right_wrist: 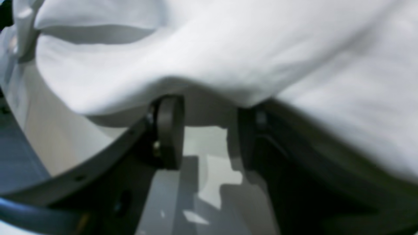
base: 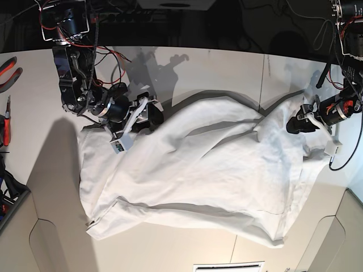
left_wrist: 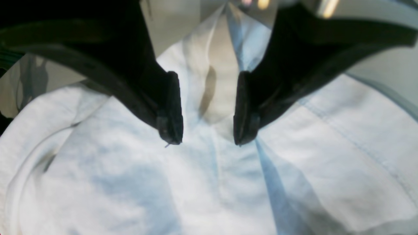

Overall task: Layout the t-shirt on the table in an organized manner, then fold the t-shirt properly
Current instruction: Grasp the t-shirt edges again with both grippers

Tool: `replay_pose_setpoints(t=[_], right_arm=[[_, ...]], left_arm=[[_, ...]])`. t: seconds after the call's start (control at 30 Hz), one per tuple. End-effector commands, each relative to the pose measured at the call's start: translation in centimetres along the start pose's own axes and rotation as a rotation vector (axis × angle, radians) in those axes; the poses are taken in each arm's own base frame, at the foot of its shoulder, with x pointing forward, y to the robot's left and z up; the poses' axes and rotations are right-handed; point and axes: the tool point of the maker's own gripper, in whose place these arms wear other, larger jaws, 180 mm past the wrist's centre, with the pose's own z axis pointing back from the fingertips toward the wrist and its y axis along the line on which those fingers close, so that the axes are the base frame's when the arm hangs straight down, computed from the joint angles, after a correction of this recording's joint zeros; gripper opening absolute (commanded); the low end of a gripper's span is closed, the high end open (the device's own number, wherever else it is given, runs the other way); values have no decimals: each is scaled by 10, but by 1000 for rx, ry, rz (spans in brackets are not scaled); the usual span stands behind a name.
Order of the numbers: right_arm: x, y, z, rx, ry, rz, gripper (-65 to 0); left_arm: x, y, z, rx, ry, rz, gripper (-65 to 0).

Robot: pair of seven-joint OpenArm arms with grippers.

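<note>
While no print or readable writing shows anywhere, the t-shirt (base: 198, 170) lies spread and wrinkled across the middle of the table (base: 227, 68), its hem at the shirt's near edge. At the shirt's base-view right edge, the left gripper (left_wrist: 207, 130) hovers over the cloth, jaws parted and empty. At the shirt's far edge, left of the middle, the right gripper (right_wrist: 202, 130) stands spread, its fingertips under a raised fold, nothing clearly pinched.
</note>
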Motion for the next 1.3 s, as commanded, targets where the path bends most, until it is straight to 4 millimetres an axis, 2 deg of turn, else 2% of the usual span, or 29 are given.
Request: replay_pose_setpoints(t=[0.0, 0.03, 0.1, 0.33, 0.57, 0.67, 0.77, 0.87, 0.93, 0.97, 1.0, 1.07, 1.27], right_arm=[[14, 4, 1, 17, -39, 11, -416], [15, 5, 0, 19, -41, 10, -479], [17, 5, 0, 18, -46, 12, -650], [34, 13, 8, 25, -55, 60, -650], [90, 49, 45, 37, -173, 226, -650], [98, 51, 52, 12, -184, 271, -650], [89, 44, 50, -16, -154, 271, -650], [69, 41, 47, -34, -109, 264, -644], [49, 39, 45, -45, -69, 254, -461], [39, 37, 45, -55, -47, 254, -404], [30, 35, 44, -68, -30, 256, -378], [19, 30, 44, -101, -22, 277, -376], [10, 10, 30, -147, -55, 297, -376]], left_arm=[[22, 0, 7, -5, -52, -23, -359], [22, 0, 7, -5, -52, -24, -359], [22, 0, 7, -5, -52, -23, -360], [22, 1, 7, -5, -52, -24, -384], [22, 1, 7, -5, -53, -23, -384], [22, 0, 7, -5, -53, -23, -384], [22, 1, 7, -5, -53, -23, -384], [22, 0, 7, -5, -53, -23, -384], [22, 1, 7, -5, -53, -23, -384], [22, 0, 7, -5, -53, -23, -384], [22, 1, 7, -5, -53, -23, -384], [22, 0, 7, -6, -55, -22, -384], [23, 0, 7, -9, -58, -19, -384]])
